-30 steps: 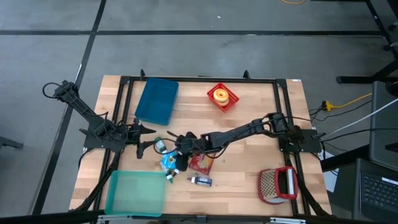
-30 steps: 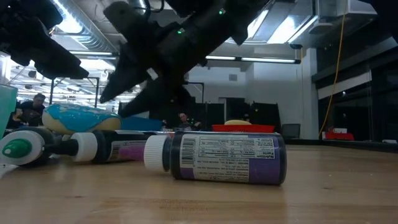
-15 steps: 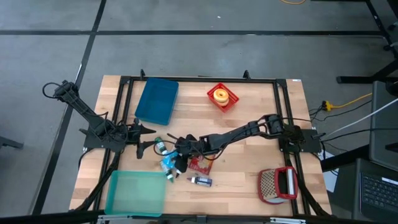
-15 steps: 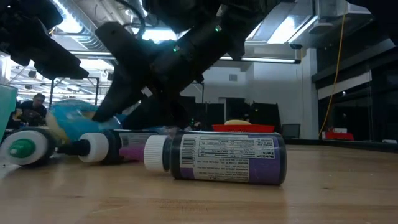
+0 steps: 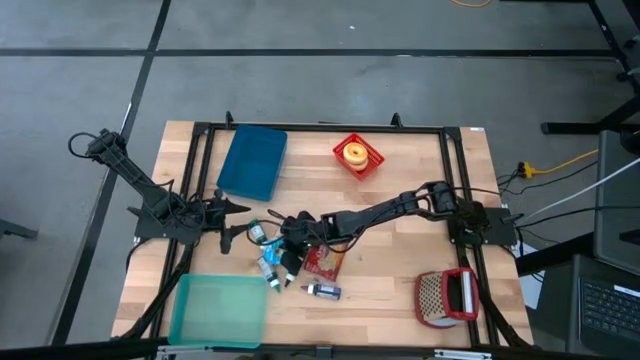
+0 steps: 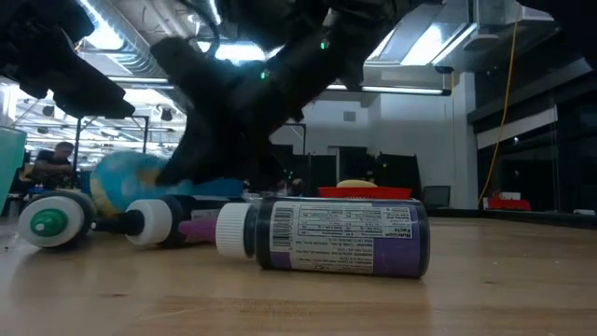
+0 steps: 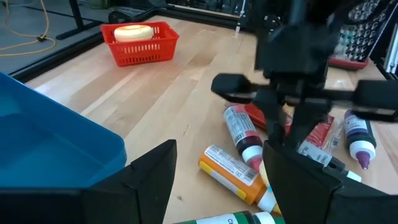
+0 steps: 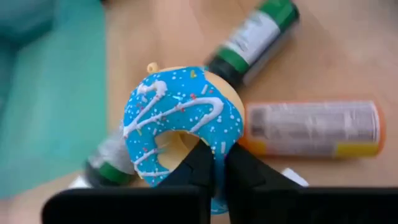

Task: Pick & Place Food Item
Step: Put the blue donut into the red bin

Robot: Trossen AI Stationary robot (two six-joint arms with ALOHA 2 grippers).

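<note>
A donut with blue icing and white sprinkles sits among several squeeze bottles at the table's middle left, where the high view also shows the donut. My right gripper reaches in from the right and is shut on it; in the high view my right gripper covers part of it. In the low view the donut shows behind the bottles, its underside hidden. My left gripper waits open near the table's left side, a little way off, and holds nothing. My right gripper pinches the donut's ring at the part nearest the wrist. One finger is on the hole side and the other on the outer side. The fingers slant down from the table's right. The donut stands tipped up; whether it is clear of the bottles is hidden.
Bottles lie around the donut: a green-capped one, an orange one, a dark purple one. A red packet, a teal tray, a blue tray, a red basket and a red-handled grater stand around.
My right gripper has sunk slightly onto the donut and shut on it. The donut has tipped from lying flat to standing more on edge, and the green-capped bottle in the low view has shifted a little.
</note>
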